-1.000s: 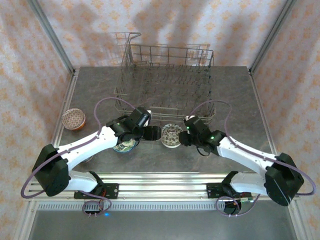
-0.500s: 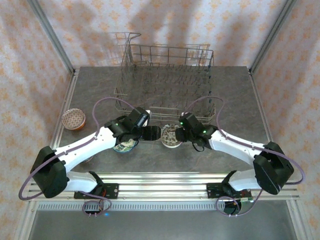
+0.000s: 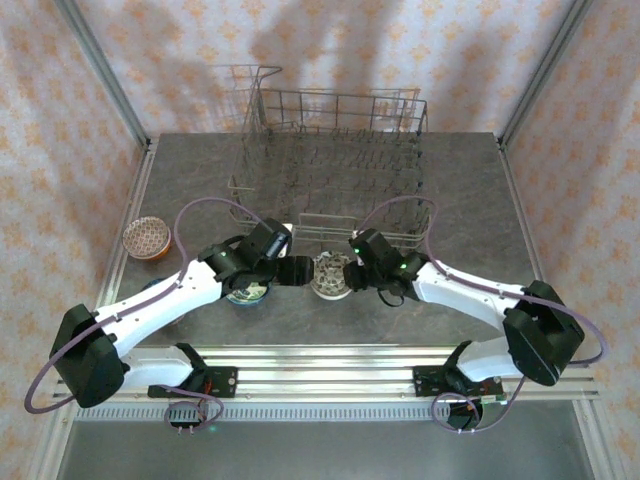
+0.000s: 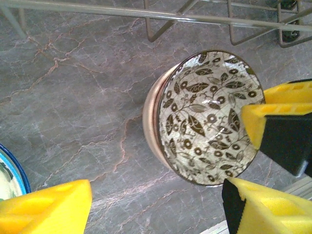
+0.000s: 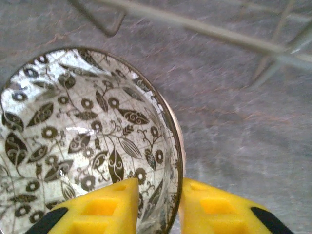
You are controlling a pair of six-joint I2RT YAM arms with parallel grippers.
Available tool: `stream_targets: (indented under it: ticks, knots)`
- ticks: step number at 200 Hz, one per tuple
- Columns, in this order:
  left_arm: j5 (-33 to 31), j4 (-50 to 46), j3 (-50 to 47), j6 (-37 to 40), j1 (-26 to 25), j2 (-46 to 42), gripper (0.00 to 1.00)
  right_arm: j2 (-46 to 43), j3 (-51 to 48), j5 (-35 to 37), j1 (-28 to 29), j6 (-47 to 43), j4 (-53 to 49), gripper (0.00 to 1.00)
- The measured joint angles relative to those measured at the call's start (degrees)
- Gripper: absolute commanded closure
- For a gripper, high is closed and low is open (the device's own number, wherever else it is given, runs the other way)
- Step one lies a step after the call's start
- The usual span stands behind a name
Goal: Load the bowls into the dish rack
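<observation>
A cream bowl with a dark floral pattern [image 3: 328,276] is tilted up in front of the dish rack [image 3: 335,165]. My right gripper [image 3: 350,272] is shut on its rim. In the right wrist view one yellow finger [image 5: 97,209] is inside the bowl [image 5: 83,126] and the other is outside, the gripper [image 5: 158,209] pinching the wall. My left gripper [image 3: 300,270] stands open just left of the bowl; in its wrist view the bowl is ahead of the open fingers, the right one reaching its rim. A blue-rimmed bowl [image 3: 247,293] lies under the left arm.
An orange bowl with a patterned inside [image 3: 147,238] sits at the table's left edge. The rack's front wire [image 4: 146,12] runs close behind the floral bowl. The blue bowl's rim [image 4: 12,170] shows at the left of the left wrist view. Metal rails border the table.
My right gripper has moved left onto the floral bowl and shut on its rim, tilting and nudging the bowl leftward. The left arm has drawn back slightly to the left.
</observation>
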Motion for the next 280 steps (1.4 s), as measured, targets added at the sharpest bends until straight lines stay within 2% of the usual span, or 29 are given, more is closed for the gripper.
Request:
stream_targets:
  ticks: [79, 166, 186, 280]
  knots:
    - [1.3, -0.8, -1.4, 0.0, 0.0, 4.5, 0.3, 2.6, 2.4, -4.0, 1.7, -0.2, 0.0, 0.76]
    - [1.6, -1.7, -1.3, -0.2, 0.8, 8.2, 0.35, 4.2, 3.8, -4.6, 2.4, -0.2, -0.3, 0.76]
    - [1.6, -2.6, -0.6, -0.2, 1.0, 9.3, 0.38, 4.3, 4.0, -5.0, 2.5, -0.2, -0.4, 0.76]
    - [1.8, -4.2, 3.6, 0.3, 1.2, 14.6, 0.66, 5.0, 4.5, -5.9, 2.5, -0.2, -0.5, 0.76]
